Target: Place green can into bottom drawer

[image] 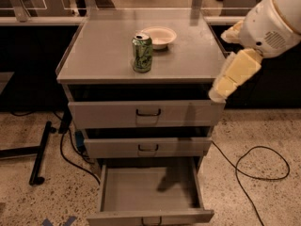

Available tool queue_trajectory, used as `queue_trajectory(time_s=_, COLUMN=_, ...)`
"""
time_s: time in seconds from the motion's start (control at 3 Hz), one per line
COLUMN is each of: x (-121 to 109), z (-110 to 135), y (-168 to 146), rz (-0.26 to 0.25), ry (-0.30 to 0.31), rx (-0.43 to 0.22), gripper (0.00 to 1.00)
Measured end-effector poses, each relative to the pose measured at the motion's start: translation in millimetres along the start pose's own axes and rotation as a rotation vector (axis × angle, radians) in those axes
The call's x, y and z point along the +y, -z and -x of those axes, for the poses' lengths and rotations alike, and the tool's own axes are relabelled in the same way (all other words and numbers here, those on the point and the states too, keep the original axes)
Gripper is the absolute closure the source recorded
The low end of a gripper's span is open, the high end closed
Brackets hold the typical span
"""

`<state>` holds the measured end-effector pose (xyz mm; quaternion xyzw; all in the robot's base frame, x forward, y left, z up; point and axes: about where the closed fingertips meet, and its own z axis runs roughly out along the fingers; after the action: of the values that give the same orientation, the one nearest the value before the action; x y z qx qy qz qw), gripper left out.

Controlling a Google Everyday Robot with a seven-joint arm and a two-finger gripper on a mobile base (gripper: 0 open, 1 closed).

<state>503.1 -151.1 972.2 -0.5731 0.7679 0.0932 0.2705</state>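
No writing could be read anywhere; the green can (142, 54) bore only pale swirly markings. The gripper (220, 91) hung right of the green can.

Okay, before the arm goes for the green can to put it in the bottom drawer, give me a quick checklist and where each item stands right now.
1. Green can standing upright on the cabinet top: ok.
2. Bottom drawer pulled out far enough to take the can: ok.
3. Gap between the can and the white bowl just behind it: cannot tell, they sit very close.
4. Gripper at the can: not ok, it hangs by the cabinet's front right corner, well right of the can.
5. Can in the gripper: not ok, it is not yet picked up.
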Motion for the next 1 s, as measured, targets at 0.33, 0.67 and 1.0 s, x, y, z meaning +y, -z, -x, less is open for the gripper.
queue_trajectory(time_s=0.33, x=-21, z=34, y=-24, rz=0.001, ry=-0.035, rx=-0.117, gripper=0.00)
queue_trajectory(time_s=0.67, x=-44, z=50, y=-52, rz=-0.001, ry=-0.040, rx=-0.217, gripper=0.00)
queue_trajectory(time_s=1.0, x=-64, z=61, y=-90, rz=0.003, ry=0.010, rx=-0.306, gripper=0.00)
